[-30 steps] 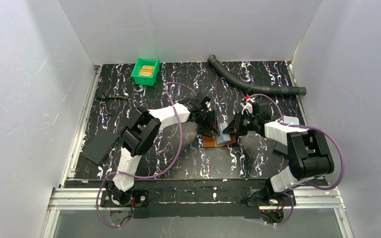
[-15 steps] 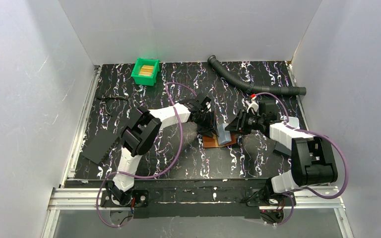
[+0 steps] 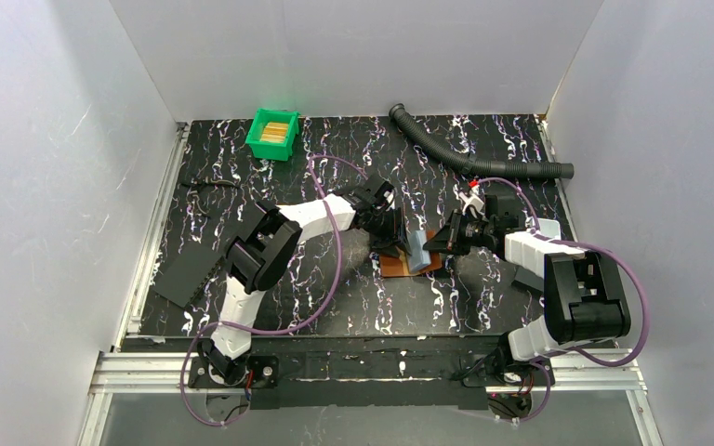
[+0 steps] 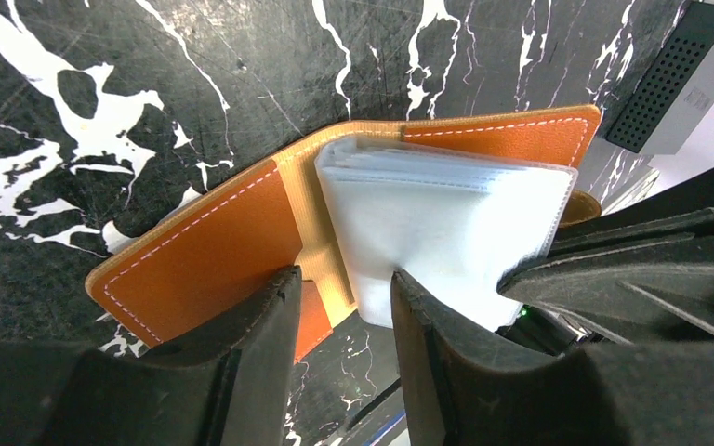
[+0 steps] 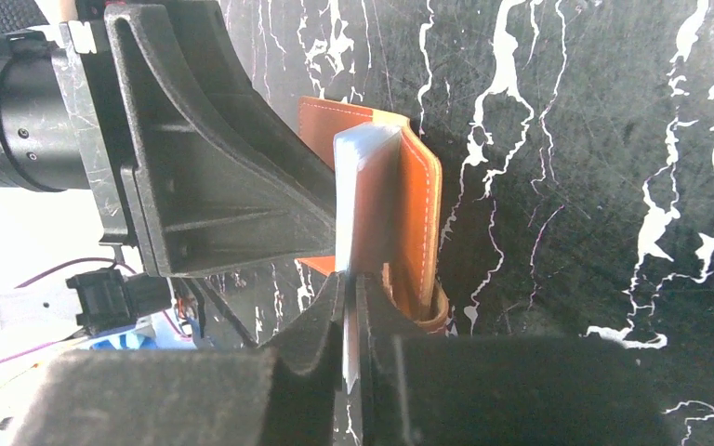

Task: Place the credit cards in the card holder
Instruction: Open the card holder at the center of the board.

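The card holder [image 3: 400, 267] lies open on the table, brown leather with pale plastic sleeves [image 4: 446, 218] standing up from its spine. My right gripper [image 5: 351, 279] is shut on the thin free edge of those sleeves [image 5: 364, 186], and in the top view it [image 3: 441, 243] sits just right of the holder. My left gripper [image 4: 344, 279] is open. One finger rests over the left leather flap [image 4: 204, 260] and the other stands against the sleeves. Yellowish credit cards [image 3: 276, 130] lie in the green bin [image 3: 262, 141] at the back left.
A black corrugated hose [image 3: 483, 154] curves across the back right. A flat black sheet [image 3: 186, 272] lies by the left edge. White walls close in on three sides. The left gripper's body [image 5: 214, 158] is close beside the sleeves in the right wrist view.
My right gripper opened and drew back a little, then closed again on the sleeves' edge. The sleeves now stand more upright. The left gripper has hardly moved.
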`<state>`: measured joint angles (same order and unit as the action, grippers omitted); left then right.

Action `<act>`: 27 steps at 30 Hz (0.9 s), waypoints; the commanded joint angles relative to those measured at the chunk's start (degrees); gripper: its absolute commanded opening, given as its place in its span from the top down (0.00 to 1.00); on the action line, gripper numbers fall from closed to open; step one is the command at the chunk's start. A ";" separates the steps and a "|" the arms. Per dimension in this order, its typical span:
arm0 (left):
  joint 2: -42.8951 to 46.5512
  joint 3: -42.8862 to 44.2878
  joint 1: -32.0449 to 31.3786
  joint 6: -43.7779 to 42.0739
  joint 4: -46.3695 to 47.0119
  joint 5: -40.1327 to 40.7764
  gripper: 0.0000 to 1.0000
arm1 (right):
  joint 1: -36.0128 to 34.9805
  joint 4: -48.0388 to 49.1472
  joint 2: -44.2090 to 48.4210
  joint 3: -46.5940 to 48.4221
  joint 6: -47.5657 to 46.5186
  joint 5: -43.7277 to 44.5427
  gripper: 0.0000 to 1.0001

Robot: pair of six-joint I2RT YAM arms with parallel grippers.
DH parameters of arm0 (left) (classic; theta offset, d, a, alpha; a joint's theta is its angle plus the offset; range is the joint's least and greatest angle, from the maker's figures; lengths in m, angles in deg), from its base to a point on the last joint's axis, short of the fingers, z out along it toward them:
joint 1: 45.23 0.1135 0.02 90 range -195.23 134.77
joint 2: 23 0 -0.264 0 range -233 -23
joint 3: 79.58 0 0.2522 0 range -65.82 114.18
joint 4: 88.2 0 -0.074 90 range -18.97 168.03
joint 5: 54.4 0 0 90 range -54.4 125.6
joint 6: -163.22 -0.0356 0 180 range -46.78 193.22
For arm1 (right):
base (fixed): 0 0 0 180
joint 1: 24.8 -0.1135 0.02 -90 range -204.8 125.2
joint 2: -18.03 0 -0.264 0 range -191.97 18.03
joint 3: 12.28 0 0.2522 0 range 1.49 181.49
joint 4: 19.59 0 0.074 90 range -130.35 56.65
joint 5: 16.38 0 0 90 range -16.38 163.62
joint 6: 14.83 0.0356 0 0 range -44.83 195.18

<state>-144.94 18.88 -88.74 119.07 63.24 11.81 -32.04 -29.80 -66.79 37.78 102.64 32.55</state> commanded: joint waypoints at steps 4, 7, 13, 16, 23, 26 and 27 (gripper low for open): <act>4.96 -4.73 0.51 -0.61 4.13 -2.82 0.53 | 0.13 2.33 0.70 -0.09 -0.77 -3.63 0.86; 5.62 -5.06 0.88 -0.69 4.16 -2.86 0.52 | 0.13 2.20 1.92 -0.30 -0.78 -3.51 0.85; 5.37 -5.62 1.18 -0.54 4.33 -3.28 0.52 | 0.13 1.66 1.74 -0.08 -1.07 -3.80 0.78; 5.33 -5.85 1.21 -0.60 4.35 -3.28 0.52 | 0.13 1.22 2.21 0.00 -1.42 -3.71 0.74; 5.11 -6.01 1.39 -0.61 4.48 -3.53 0.52 | 0.13 0.54 2.91 -0.09 -2.12 -3.68 0.72; 4.97 -6.38 1.57 -0.51 4.70 -3.67 0.52 | 0.12 0.70 2.93 -0.57 -2.35 -3.46 0.74; 4.97 -6.53 1.57 -0.39 4.90 -3.79 0.52 | 0.13 0.67 2.67 -0.61 -2.51 -3.39 0.75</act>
<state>-142.76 13.75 -87.68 119.31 69.54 7.64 -32.04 -29.96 -65.63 37.67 101.62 30.28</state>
